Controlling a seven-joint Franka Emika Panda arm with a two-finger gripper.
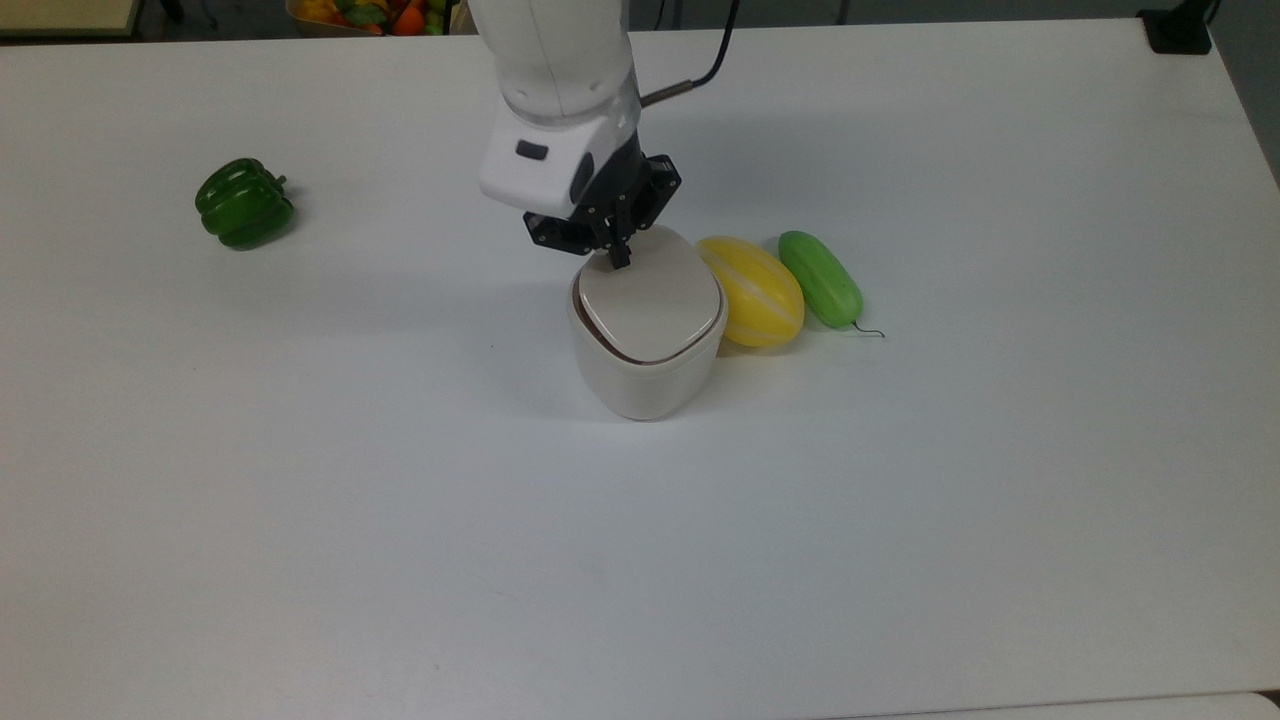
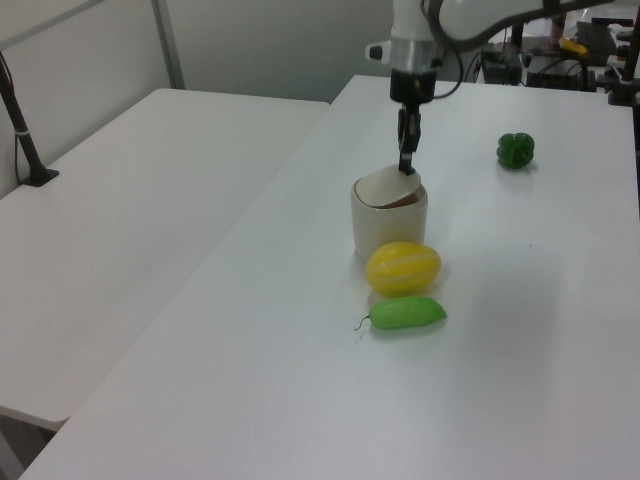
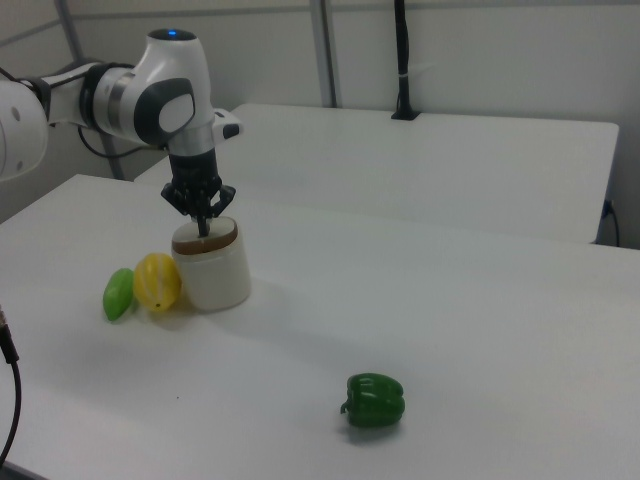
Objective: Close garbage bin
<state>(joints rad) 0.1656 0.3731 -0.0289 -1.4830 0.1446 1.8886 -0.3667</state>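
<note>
Centrally on the white table: a cream-white garbage bin, upright, rounded body tapering toward its base. Beige lid lowered almost flat over the opening; thin dark seam along the rim in the top view, and in the left view a slight tilt, raised toward the left view's right, brown interior just visible beneath the lid's edge on the left view's right. Directly above the lid's far edge in the top view, the black gripper, pointing straight down from the white arm. Fingers drawn together into one narrow point, nothing held between them, tip pressing on or just at the lid near its edge; actual contact hard to confirm. Same downward pose in the right view, tip at the bin's top.

Just beside the bin, on the top view's right: a yellow melon-like fruit, touching or nearly touching the bin's wall. Next to that, a light green cucumber-like vegetable with a thin dark stem trailing from its near end. Well apart, toward the top view's left: a dark green bell pepper, alone on bare table.
</note>
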